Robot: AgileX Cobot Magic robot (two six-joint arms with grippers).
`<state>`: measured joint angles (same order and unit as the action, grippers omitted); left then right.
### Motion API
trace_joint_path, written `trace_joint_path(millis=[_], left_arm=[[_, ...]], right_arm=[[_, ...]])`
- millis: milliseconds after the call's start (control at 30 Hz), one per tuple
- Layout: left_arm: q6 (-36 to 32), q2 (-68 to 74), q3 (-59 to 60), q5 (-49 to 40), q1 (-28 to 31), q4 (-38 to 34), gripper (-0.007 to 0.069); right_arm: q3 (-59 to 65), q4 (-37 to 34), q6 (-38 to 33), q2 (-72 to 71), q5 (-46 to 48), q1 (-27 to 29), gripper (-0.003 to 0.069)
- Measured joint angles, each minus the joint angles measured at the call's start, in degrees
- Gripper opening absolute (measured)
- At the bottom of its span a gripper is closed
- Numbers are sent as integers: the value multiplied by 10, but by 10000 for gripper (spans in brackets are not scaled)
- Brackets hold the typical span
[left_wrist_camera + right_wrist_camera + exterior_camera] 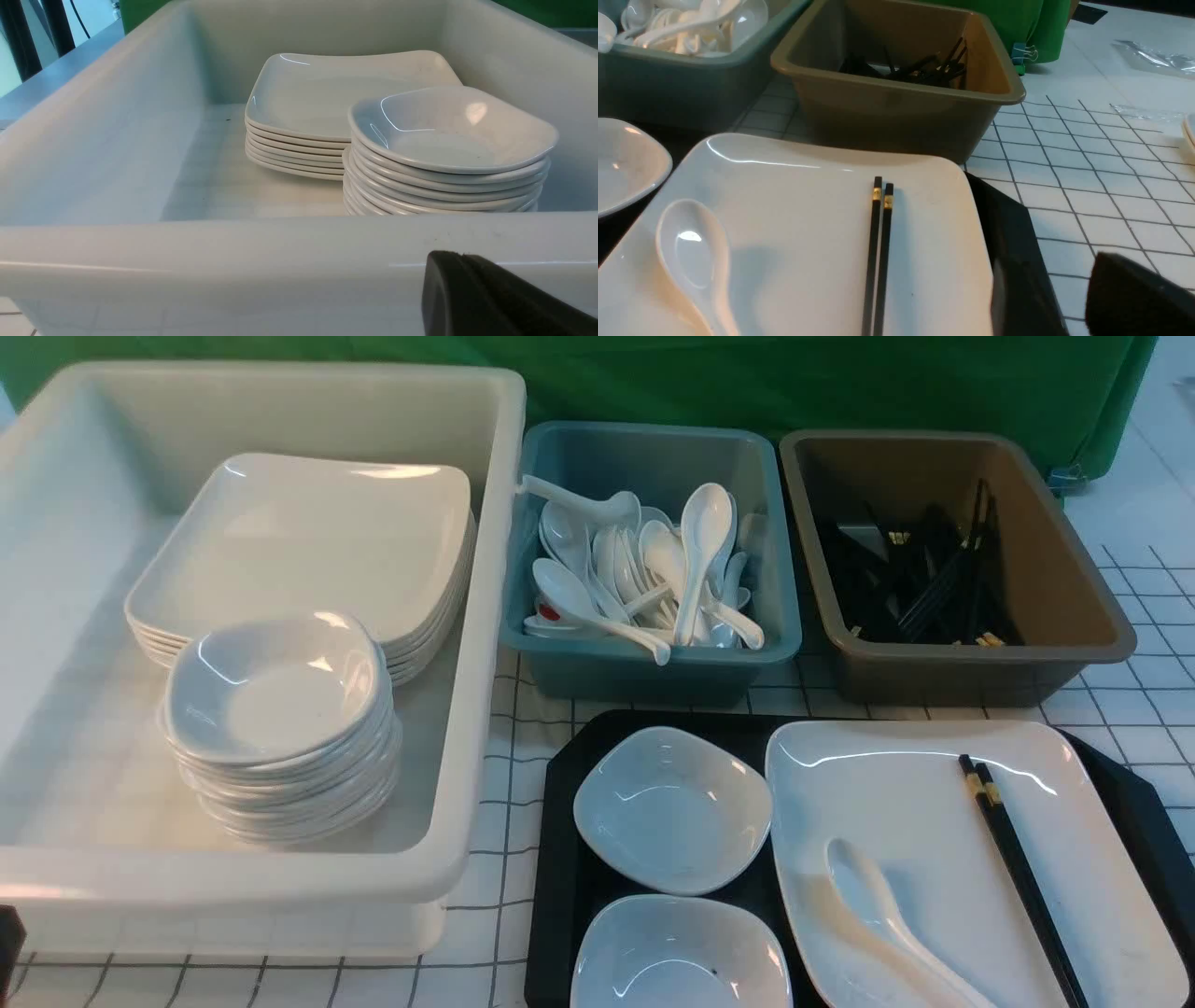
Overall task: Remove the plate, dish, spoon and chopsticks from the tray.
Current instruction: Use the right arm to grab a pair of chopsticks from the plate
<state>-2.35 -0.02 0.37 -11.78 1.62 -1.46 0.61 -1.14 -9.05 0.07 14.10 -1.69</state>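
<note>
plate (943, 821) on tray (560, 859), spoon (873, 910) and chopsticks (1018, 868) on it, small dishes (672, 807) beside, left gripper (462, 268) pinched closed, empty, right gripper (1134, 298), part open

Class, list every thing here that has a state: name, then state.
Plate: on tray, carrying spoon and chopsticks.
Spoon: lying bowl-up on plate.
Chopsticks: lying paired on plate.
Dishes: two, empty, on tray.
Teal bin: holds loose spoons.
Brown bin: holds more chopsticks.
Tub: holds plate stack, dish stack.
Left pincer: shut, empty.
</note>
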Motion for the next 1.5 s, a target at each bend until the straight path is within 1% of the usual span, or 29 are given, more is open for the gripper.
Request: trace_joint_path(millis=[767,900,933,967,1067,1167,1233,1267,1300,1333,1367,1433,1500], left_arm=[[-4,0,0,6,0,-1,5],[23,0,0,65,0,-77,5],[54,0,0,110,0,-135,5],[67,0,0,144,0,-166,5],[87,0,0,212,0,-198,5],[105,0,0,288,0,-209,5],[143,0,0,346,0,-211,5],[152,0,0,356,0,-211,5],[187,0,0,396,0,-208,5],[192,0,0,402,0,-205,5],[223,0,0,453,0,-191,5],[242,0,-11,474,0,-174,5],[262,1,-59,447,0,-143,5]], right_arm=[[0,0,0,0,0,0,242],[0,0,0,0,0,0,242],[0,0,0,0,0,0,242],[0,0,0,0,0,0,242],[0,0,0,0,0,0,242],[0,0,0,0,0,0,242],[0,0,0,0,-7,0,242],[0,0,0,0,-8,0,242],[0,0,0,0,-11,0,242],[0,0,0,0,-12,0,242],[0,0,0,0,-16,0,242],[0,-13,11,0,-29,0,242],[1,-56,60,0,-76,0,242]])
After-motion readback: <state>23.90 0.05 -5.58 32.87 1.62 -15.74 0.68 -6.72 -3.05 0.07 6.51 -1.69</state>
